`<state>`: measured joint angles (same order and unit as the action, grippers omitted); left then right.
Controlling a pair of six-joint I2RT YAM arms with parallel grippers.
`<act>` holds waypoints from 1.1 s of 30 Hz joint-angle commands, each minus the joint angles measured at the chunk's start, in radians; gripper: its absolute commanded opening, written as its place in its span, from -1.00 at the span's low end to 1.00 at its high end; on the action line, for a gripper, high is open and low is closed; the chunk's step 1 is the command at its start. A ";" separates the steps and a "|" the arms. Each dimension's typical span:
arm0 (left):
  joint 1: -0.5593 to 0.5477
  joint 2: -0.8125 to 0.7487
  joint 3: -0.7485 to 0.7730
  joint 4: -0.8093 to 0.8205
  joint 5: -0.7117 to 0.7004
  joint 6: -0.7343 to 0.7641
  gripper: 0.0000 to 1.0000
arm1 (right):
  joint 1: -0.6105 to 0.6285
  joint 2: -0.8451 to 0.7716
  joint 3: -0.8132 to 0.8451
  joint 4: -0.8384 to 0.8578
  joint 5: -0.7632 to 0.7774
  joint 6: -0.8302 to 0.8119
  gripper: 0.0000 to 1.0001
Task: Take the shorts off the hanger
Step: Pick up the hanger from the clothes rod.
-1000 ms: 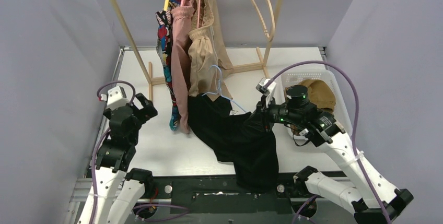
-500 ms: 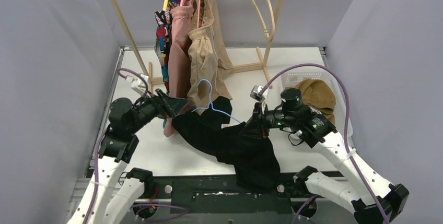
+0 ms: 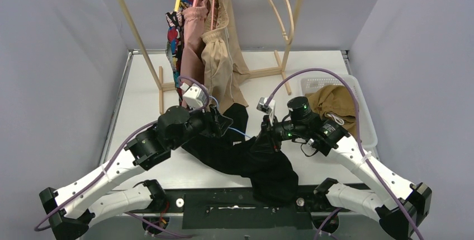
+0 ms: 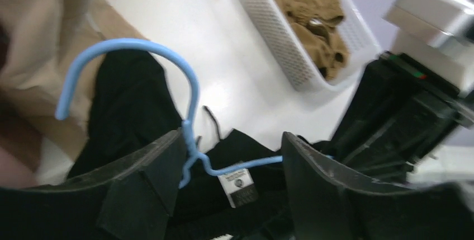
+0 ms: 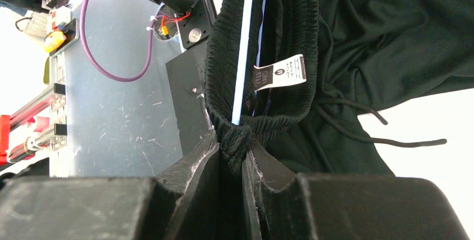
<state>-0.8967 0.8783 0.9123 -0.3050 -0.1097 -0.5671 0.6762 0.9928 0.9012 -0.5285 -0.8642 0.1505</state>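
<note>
The black shorts (image 3: 262, 164) lie on the table, threaded on a light-blue wire hanger (image 4: 187, 83) and spilling over the near edge. My right gripper (image 5: 232, 142) is shut on the bunched waistband of the shorts (image 5: 346, 38), with the hanger wire (image 5: 243, 50) running inside the band. My left gripper (image 4: 232, 142) is open and straddles the hanger's twisted neck. The neck lies against one finger (image 4: 145, 184). In the top view the left gripper (image 3: 223, 122) sits just left of the right gripper (image 3: 267, 136).
Dusty pink (image 3: 193, 44), beige (image 3: 218, 55) and comic-print shorts (image 3: 175, 44) hang from the wooden rack (image 3: 290, 33) behind my left gripper. A white basket (image 3: 366, 122) at the right holds tan-brown shorts (image 3: 335, 103). An empty wooden hanger (image 3: 279, 5) hangs at the back.
My left arm swung in from the left side to the hanger's neck, and its jaws have narrowed. The right gripper drew the black shorts and hanger toward the near edge and slightly left.
</note>
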 commanded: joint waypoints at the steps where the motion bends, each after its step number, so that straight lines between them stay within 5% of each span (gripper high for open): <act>1: -0.033 0.034 0.053 -0.038 -0.260 -0.006 0.13 | 0.014 -0.004 0.040 0.058 -0.012 0.013 -1.00; 8: -0.034 0.023 0.038 -0.029 -0.319 -0.060 -0.18 | 0.016 -0.001 0.041 0.055 -0.020 0.015 -1.00; 15: -0.034 -0.014 0.007 0.022 -0.326 -0.060 -0.23 | 0.024 0.022 0.058 0.064 -0.036 0.016 -1.00; 24: -0.031 -0.027 -0.022 0.025 -0.329 -0.070 -1.00 | 0.039 0.025 0.074 0.074 -0.027 0.035 -1.00; 28: -0.032 -0.041 -0.030 0.014 -0.322 -0.083 -1.00 | 0.044 0.017 0.072 0.086 -0.027 0.045 -1.00; 31: -0.032 -0.044 -0.031 0.003 -0.317 -0.089 -0.71 | 0.045 0.023 0.073 0.091 -0.024 0.046 -1.00; 33: -0.032 -0.042 -0.030 0.000 -0.315 -0.092 -0.69 | 0.046 0.031 0.077 0.091 -0.024 0.046 -1.00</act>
<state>-0.9291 0.8505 0.8734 -0.3340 -0.4118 -0.6361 0.7116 1.0348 0.9173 -0.5243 -0.8639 0.1921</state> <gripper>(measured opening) 0.146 0.148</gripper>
